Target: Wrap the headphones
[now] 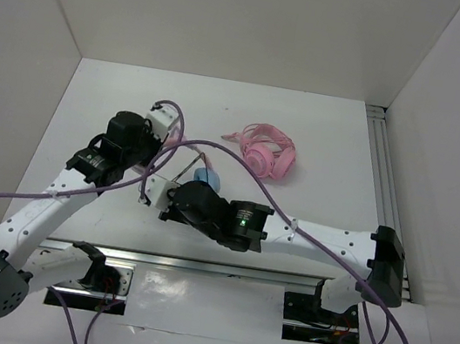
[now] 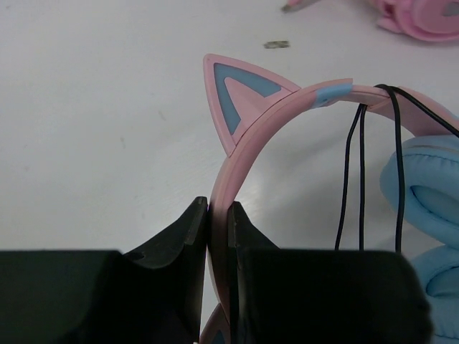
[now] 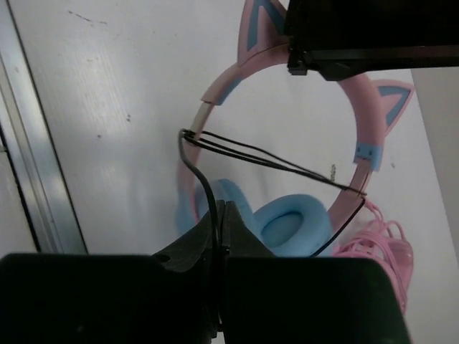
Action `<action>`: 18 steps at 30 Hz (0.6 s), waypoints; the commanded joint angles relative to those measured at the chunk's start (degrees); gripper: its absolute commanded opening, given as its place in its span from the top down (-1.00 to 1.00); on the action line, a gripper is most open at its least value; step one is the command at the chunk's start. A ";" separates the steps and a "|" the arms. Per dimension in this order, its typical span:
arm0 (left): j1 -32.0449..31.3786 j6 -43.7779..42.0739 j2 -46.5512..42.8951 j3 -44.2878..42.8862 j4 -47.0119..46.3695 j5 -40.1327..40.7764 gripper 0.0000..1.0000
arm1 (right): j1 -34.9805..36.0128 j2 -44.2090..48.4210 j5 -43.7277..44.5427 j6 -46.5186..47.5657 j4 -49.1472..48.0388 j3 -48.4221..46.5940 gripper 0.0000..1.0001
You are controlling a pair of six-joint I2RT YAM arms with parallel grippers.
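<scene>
The headphones (image 2: 267,115) have a pink cat-ear headband and light blue ear cups (image 3: 287,223). My left gripper (image 2: 219,209) is shut on the headband below one cat ear, holding it up off the table. The thin black cable (image 3: 272,159) is looped in a few strands across the headband arch. My right gripper (image 3: 222,209) is shut on the cable, which rises from its jaws to the headband's side. In the top view, the left gripper (image 1: 166,122) and right gripper (image 1: 155,188) are close together, with a blue ear cup (image 1: 208,175) to the right of them.
All-pink headphones (image 1: 265,153) with a pink cable lie on the table just right of the work area; they also show as pink headphones (image 3: 381,252) in the right wrist view. A metal rail (image 1: 386,176) runs along the right wall. White walls enclose the table.
</scene>
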State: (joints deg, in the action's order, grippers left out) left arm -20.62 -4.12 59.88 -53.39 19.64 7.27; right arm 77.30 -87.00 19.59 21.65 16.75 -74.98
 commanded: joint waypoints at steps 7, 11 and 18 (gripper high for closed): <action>-1.88 -6.95 -5.82 -0.92 5.84 -18.87 1.00 | 1.01 3.59 18.53 7.61 -2.85 3.78 0.92; -2.41 -8.10 -5.21 -2.51 9.10 -19.21 1.00 | 1.01 4.12 24.87 10.25 -8.92 7.56 0.90; -3.63 -12.75 -6.88 -1.99 9.63 -26.86 1.00 | 0.14 4.12 34.55 17.73 -19.74 13.37 0.63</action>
State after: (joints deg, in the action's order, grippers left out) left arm -23.20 -13.65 55.42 -53.10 30.87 -12.71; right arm 78.61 -84.93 46.00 35.66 4.56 -62.65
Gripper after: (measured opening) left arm 0.248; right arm 0.173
